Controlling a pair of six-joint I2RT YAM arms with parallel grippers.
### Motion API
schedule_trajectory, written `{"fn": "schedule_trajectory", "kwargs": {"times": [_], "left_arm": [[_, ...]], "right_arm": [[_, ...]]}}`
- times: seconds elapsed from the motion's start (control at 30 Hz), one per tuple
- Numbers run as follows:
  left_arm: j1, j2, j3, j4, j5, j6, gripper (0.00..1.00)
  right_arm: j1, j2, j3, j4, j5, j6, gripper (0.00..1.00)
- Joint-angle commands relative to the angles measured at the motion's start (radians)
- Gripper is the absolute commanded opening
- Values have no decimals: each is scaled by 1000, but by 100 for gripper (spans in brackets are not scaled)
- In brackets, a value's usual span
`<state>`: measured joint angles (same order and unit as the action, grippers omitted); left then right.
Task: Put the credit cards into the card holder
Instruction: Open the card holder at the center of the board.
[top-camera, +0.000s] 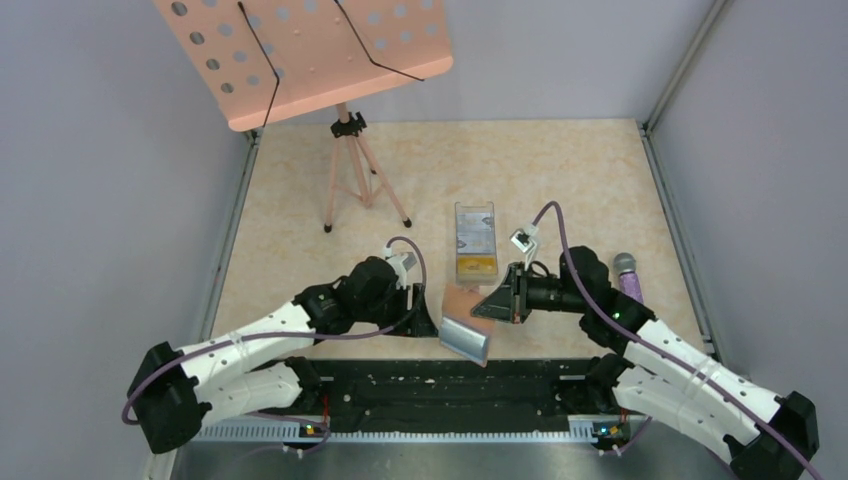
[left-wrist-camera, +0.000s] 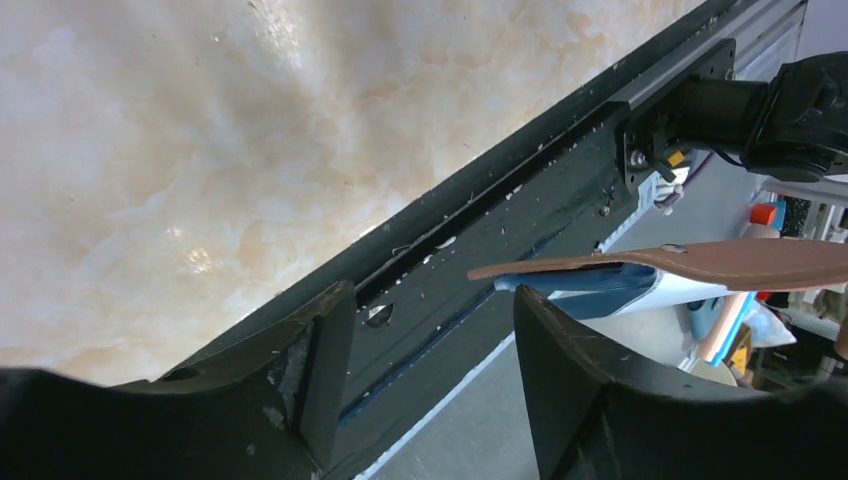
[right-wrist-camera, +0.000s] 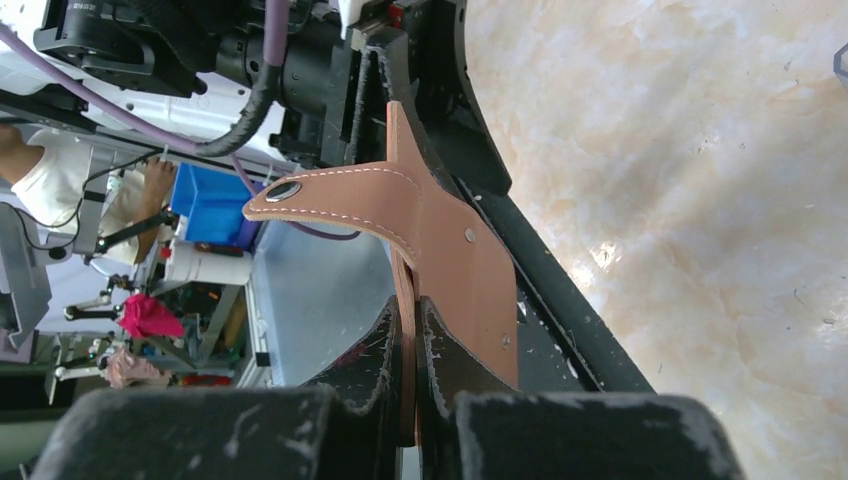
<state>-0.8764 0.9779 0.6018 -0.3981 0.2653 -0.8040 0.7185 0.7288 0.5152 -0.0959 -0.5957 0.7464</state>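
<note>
The brown card holder (top-camera: 462, 300) hangs unfolded above the table's near edge, its bluish-grey inner face (top-camera: 466, 340) turned up. My right gripper (right-wrist-camera: 413, 320) is shut on the card holder (right-wrist-camera: 450, 240) at one leather edge, and the snap tab (right-wrist-camera: 300, 190) curls away to the left. My left gripper (left-wrist-camera: 435, 310) is open with nothing between its fingers. Its right fingertip (left-wrist-camera: 530, 310) sits just under the card holder (left-wrist-camera: 700, 262). The credit cards (top-camera: 475, 250), pale and yellow-orange, lie in a clear box behind the grippers.
The clear plastic box (top-camera: 475, 212) stands mid-table. A pink perforated music stand (top-camera: 310, 50) on a tripod (top-camera: 355, 180) occupies the back left. A purple-handled object (top-camera: 627, 275) lies by the right arm. A black rail (top-camera: 450, 385) runs along the near edge.
</note>
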Motion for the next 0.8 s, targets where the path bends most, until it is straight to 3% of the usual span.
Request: {"fn": "schedule_trajectory", "kwargs": {"times": [0.0,0.2,0.47,0.77], "left_arm": [[4,17,24,72,72,3,62],[4,-28,38,65,100,5,56],[4,-68,49,103,149,15,55],[4,-136,47,154,156,40,63]], "right_arm": [[-8,-19,4,62,-9,26,0],[-8,-13,-2,44,7,15,0],[-8,-6,-10,44,3,13,0],[-8,-10,-30,76,-57,28,0]]}}
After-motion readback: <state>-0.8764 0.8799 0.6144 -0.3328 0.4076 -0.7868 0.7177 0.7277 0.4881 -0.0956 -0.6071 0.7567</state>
